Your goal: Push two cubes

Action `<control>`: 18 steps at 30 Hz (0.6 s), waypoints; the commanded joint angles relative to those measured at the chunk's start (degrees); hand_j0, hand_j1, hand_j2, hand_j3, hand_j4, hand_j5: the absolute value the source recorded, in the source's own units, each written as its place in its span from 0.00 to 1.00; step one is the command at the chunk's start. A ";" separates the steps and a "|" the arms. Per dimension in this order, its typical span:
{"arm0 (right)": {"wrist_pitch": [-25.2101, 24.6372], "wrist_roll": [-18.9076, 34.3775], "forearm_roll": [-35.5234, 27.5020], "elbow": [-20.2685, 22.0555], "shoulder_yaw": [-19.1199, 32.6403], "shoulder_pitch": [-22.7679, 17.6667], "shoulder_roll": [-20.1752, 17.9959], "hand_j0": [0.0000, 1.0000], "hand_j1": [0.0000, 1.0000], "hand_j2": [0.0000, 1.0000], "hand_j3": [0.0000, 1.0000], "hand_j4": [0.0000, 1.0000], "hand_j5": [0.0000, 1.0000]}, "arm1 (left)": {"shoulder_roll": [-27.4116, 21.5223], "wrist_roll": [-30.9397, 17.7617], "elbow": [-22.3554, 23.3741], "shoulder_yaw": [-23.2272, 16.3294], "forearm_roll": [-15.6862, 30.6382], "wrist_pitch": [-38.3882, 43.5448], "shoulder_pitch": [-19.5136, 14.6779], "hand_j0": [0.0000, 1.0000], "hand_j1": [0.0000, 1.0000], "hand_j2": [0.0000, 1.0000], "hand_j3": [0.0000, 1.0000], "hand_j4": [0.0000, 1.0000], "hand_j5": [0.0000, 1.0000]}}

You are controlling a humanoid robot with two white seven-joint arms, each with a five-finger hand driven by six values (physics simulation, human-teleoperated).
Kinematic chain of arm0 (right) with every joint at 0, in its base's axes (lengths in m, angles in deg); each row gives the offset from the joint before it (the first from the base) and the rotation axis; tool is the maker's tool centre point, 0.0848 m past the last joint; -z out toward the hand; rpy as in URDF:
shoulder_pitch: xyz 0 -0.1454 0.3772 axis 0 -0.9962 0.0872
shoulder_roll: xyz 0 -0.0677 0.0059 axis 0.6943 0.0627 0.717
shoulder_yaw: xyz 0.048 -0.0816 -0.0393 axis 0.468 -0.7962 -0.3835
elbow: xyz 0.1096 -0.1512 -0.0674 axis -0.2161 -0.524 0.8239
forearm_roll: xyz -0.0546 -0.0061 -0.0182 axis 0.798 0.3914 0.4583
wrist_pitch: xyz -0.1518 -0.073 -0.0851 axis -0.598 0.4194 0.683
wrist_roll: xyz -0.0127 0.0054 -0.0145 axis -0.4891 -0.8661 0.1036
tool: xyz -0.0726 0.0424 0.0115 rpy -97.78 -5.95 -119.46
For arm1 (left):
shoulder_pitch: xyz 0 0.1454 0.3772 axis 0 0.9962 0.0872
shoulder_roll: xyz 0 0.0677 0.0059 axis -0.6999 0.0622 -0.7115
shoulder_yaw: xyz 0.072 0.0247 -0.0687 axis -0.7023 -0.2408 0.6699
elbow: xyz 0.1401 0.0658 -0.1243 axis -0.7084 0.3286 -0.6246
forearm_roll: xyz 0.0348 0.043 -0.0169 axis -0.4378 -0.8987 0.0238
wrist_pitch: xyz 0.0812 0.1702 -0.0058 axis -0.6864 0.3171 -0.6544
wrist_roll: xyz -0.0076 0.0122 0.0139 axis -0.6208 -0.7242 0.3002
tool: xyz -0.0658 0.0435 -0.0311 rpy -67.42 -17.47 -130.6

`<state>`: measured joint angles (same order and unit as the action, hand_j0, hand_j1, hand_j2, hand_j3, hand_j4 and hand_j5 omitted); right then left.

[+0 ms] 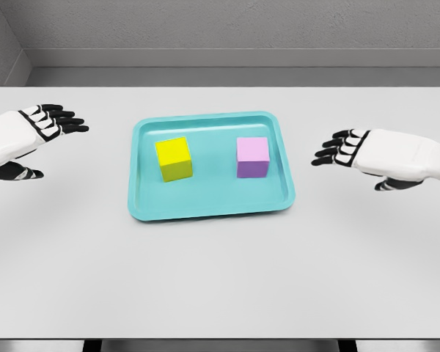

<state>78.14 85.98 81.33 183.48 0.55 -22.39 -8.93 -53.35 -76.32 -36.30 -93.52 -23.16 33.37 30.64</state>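
Approach step: the left robot hand (31, 139) and the right robot hand (367, 155), fingers spread and holding nothing, flank the tray (209, 209) at nine and three o'clock. The yellow cube (174, 159) and the pink cube (252, 157) sit apart inside (seemingly untouched); next, each must reach inward.

A plain bright yellow cube (174, 159) and a pink-topped, purple-fronted cube (252, 157) sit in a glossy teal rectangular tray (210, 207) on a pale grey, unpatterned table (220, 286), with a white left hand (31, 139) and white right hand (367, 155) both showing black fingers.
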 commanded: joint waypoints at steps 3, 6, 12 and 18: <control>-0.15 -0.01 -0.08 -0.53 -2.23 0.61 -0.52 1.00 1.00 1.00 1.00 1.00 1.00 | -0.18 0.03 0.03 0.03 0.37 0.04 0.00 0.97 0.97 0.97 0.97 0.97 0.97; -0.15 -0.98 -0.17 0.44 -8.92 3.16 -1.31 1.00 1.00 1.00 1.00 1.00 1.00 | -0.09 0.03 0.03 0.03 -1.47 0.04 -0.09 0.86 0.86 0.86 0.86 0.86 0.86; -0.15 3.44 0.19 -5.10 -3.90 9.49 -0.52 0.95 0.95 0.95 0.95 0.95 0.95 | 2.63 -0.85 0.03 -0.06 -5.87 0.04 -0.09 0.69 0.69 0.69 0.69 0.69 0.69; -0.15 3.44 12.05 -15.73 -5.83 17.49 13.89 0.79 0.79 0.79 0.79 0.79 0.79 | 4.21 -1.02 0.82 -3.66 -11.49 0.04 -0.61 0.69 0.69 0.69 0.69 0.69 0.69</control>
<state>78.06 88.98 90.36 171.22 -4.66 -3.93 0.94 -49.67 -77.43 -35.69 -96.12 -33.02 33.37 29.67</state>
